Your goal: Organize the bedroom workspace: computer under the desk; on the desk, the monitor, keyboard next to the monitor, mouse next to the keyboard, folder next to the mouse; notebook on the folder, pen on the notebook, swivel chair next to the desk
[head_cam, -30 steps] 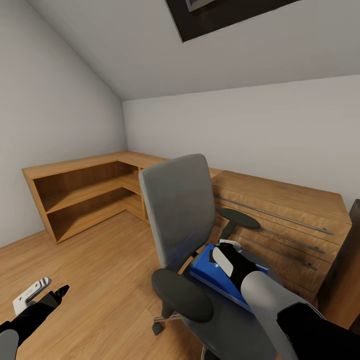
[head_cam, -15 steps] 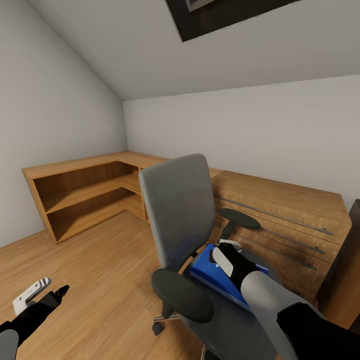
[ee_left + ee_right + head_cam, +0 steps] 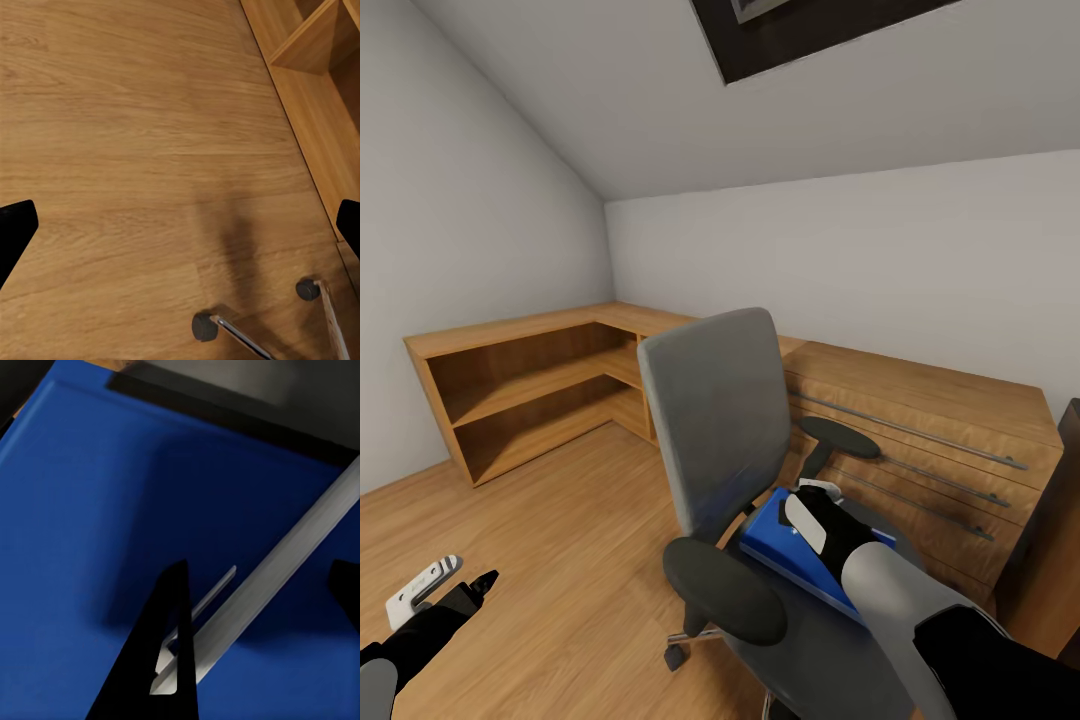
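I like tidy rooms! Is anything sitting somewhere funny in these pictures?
Yes. The blue folder is lying on the seat of the swivel chair, not on a desk. The right claw is reaching down over it, with a thin silvery bar across the folder between its fingers. The left claw hangs open over the wood floor.

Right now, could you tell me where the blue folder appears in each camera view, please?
Head view: the folder is lower right of centre, on the swivel chair seat, beneath the right end effector.
Right wrist view: the folder is close up, directly under the end effector.
Left wrist view: wooden floor and two chair casters.
Shared landmark: the swivel chair.
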### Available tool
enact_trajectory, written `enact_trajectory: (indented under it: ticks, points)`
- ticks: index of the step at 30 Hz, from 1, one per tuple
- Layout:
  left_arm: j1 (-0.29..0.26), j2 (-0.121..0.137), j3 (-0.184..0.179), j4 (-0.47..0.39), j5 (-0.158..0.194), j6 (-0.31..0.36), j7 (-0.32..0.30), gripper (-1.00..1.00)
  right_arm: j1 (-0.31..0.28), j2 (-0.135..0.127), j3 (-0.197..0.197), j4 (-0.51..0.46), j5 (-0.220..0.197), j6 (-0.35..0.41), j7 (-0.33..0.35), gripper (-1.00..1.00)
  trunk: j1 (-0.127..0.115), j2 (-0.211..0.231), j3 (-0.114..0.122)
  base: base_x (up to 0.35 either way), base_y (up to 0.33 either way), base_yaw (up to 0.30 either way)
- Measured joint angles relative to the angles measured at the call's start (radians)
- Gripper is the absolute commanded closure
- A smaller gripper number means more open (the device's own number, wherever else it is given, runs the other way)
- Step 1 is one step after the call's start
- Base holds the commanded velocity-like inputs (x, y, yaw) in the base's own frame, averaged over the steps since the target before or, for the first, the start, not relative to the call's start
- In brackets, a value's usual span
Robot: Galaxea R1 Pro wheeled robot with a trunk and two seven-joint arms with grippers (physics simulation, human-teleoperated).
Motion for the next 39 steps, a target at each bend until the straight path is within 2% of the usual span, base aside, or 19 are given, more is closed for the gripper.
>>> enact_trajectory:
  ticks: [19, 29, 32, 39]
  points:
    - [0.0, -0.001, -0.001, 0.0, 0.0, 0.0, 0.0, -1.0, 0.0, -0.001, -0.002, -0.002, -0.001, 0.003, 0.0, 1.0, 0.0, 0.0, 0.0, 0.0, 0.0, 0.0]
    - [0.0, -0.002, -0.002, 0.0, 0.0, 0.0, 0.0, -1.0, 0.0, 0.0, -0.006, -0.013, -0.003, 0.031, 0.001, 1.0, 0.0, 0.0, 0.0, 0.0, 0.0, 0.0]
    - [0.0, -0.001, -0.002, 0.0, 0.0, 0.0, 0.0, -1.0, 0.0, 0.001, -0.01, -0.024, -0.004, 0.061, 0.002, 1.0, 0.0, 0.0, 0.0, 0.0, 0.0, 0.0]
    - [0.0, -0.002, -0.001, 0.0, 0.0, 0.0, 0.0, -1.0, 0.0, 0.001, -0.01, -0.025, -0.002, 0.067, 0.003, 1.0, 0.0, 0.0, 0.0, 0.0, 0.0, 0.0]
